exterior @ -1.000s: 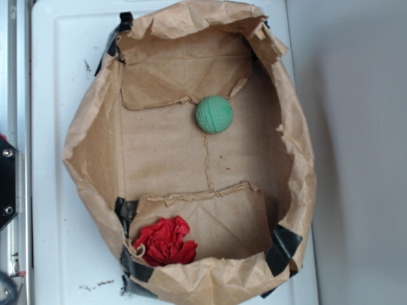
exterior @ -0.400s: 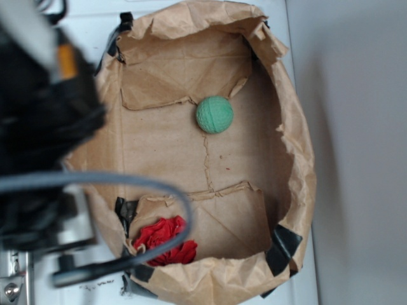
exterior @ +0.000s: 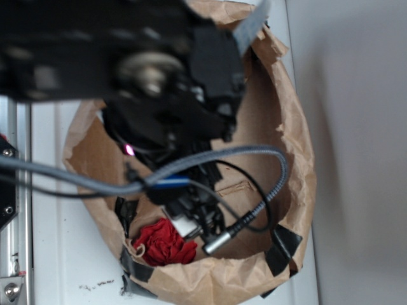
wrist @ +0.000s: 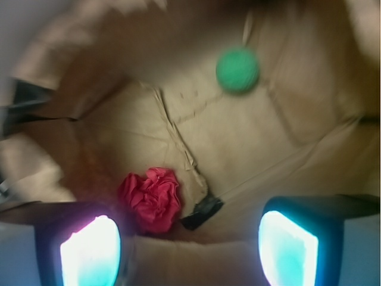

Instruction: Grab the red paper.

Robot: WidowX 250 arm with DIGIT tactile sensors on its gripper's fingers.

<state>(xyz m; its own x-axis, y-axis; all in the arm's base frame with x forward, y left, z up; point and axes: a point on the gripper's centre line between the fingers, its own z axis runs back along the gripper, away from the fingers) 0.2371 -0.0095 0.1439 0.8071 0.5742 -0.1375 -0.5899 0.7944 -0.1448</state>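
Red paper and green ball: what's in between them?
Wrist view: between the red paper and green ball lies only bare creased brown bag floor.

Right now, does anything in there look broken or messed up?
The brown paper bag is crumpled and torn along its rim, with black tape patching its corners. The red paper is just a wad, and the green ball looks fine.

one red paper [wrist: 151, 199], one green ball [wrist: 237, 70], one paper bag [exterior: 299, 159]
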